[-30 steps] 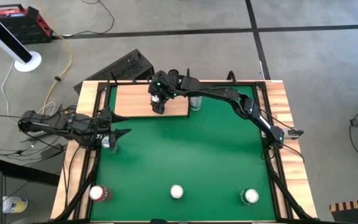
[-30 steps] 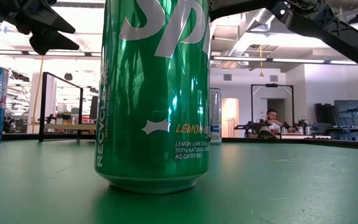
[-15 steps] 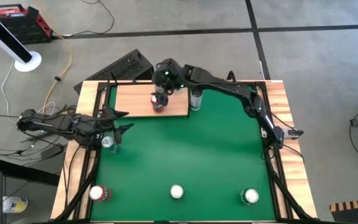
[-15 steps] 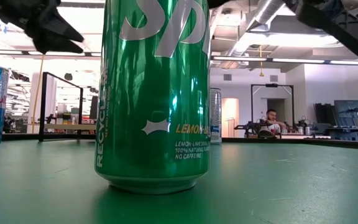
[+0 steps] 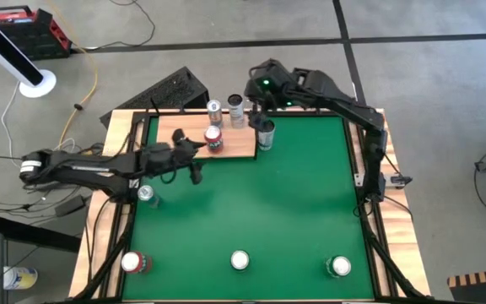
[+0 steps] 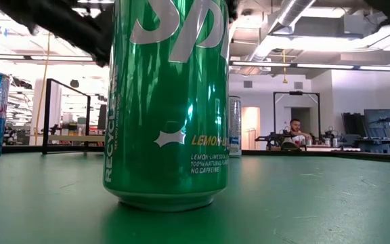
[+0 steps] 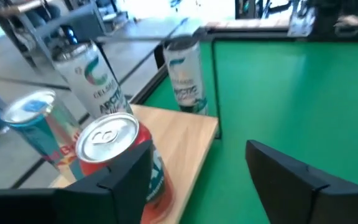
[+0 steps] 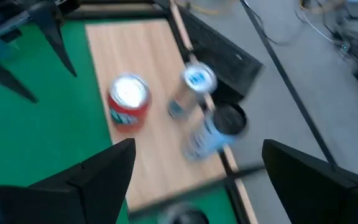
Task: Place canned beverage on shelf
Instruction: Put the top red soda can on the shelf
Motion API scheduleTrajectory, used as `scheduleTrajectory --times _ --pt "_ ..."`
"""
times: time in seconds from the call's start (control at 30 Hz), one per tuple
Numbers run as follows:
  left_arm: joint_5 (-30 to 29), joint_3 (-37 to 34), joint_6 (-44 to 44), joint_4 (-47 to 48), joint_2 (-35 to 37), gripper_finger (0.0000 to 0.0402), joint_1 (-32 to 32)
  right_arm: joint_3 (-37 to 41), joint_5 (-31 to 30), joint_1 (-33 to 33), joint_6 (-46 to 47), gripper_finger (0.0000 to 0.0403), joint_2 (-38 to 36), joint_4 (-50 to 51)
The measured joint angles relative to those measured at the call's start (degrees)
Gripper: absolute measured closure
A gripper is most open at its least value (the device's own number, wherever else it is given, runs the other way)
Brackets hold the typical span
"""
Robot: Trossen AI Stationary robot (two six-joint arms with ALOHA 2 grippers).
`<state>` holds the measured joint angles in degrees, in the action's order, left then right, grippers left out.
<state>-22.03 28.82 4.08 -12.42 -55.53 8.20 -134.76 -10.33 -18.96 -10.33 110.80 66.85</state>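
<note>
The shelf [image 5: 194, 133], a pale wood board, lies at the table's far left. A red can [image 5: 213, 140] stands upright on it near the middle of its length, also seen in the wrist views [image 7: 114, 155] [image 8: 128, 99]. My left gripper [image 5: 197, 159] is open at the shelf's near edge. Its far finger [image 7: 114, 183] is close beside the red can, and nothing is between the fingers. My right gripper [image 5: 256, 103] hangs open high above the shelf's far right corner [image 8: 194, 168], holding nothing. My left gripper's far finger [image 5: 202, 146] stands level right beside the red can's left side. I cannot tell whether it touches the can.
Two more cans [image 5: 213, 108] [image 5: 236, 105] stand at the shelf's far edge, and another [image 5: 265, 133] is on the green table just right of the shelf. Single cans stand at the left edge [image 5: 146, 194] and along the near edge [image 5: 133, 263] [image 5: 240, 261] [image 5: 340, 267]. A green can [image 6: 168, 102] fills the low view.
My right gripper has left the red can standing on the shelf. It has risen and drawn back toward the table's far right. My left gripper has swung from the table's left edge toward the right, along the shelf's near edge, to the red can.
</note>
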Motion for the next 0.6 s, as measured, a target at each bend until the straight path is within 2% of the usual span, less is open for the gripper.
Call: scheduleTrajectory --times 0.1,0.23,0.3,0.47,0.6 --pt "4.7 0.0 1.4 -4.7 -4.9 0.0226 3.9 0.0 -0.3 0.0 1.1 0.0029 -1.8 3.8" --pt "10.6 0.2 4.2 -12.1 -9.7 0.0330 5.8 0.0 -0.6 0.1 1.5 0.0029 -3.7 6.9" --pt "12.3 1.4 4.9 -12.9 -12.4 0.0380 6.3 0.0 -0.8 0.0 2.2 0.0029 -4.0 7.6" --pt "15.1 7.5 5.1 -11.6 -20.7 0.0400 6.6 0.0 -4.5 0.6 2.3 0.0029 -4.0 8.0" --pt "11.3 10.9 5.3 -10.4 -25.8 0.0401 6.0 0.0 -5.3 0.6 2.2 0.0029 -4.0 9.1"
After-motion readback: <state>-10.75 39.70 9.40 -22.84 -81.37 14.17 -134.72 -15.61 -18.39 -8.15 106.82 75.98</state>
